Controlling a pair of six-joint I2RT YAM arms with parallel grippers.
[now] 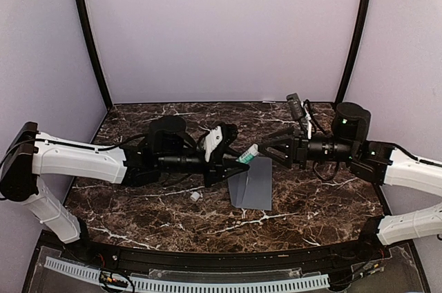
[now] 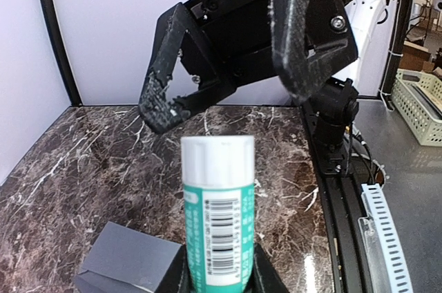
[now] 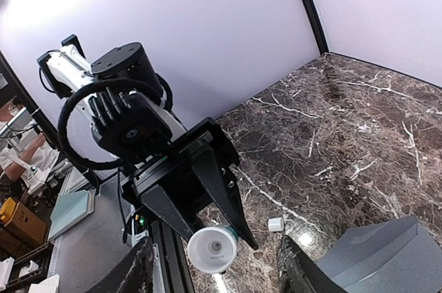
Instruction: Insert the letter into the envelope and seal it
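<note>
the grey envelope (image 1: 252,182) lies on the marble counter (image 1: 138,210) at centre. just above its top edge the left end effector (image 1: 237,160) grips a green-white glue stick (image 1: 247,154). the right end effector (image 1: 273,149), jaws apart, faces the stick's tip. a small white cap (image 1: 195,196) lies near the envelope.

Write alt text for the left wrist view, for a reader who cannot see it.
The left gripper holds a teal-and-white glue stick at the bottom of the frame, barcode facing the camera. Beyond its white end, the right gripper faces it with jaws open. A corner of the grey envelope lies on the dark marble table, lower left.
</note>
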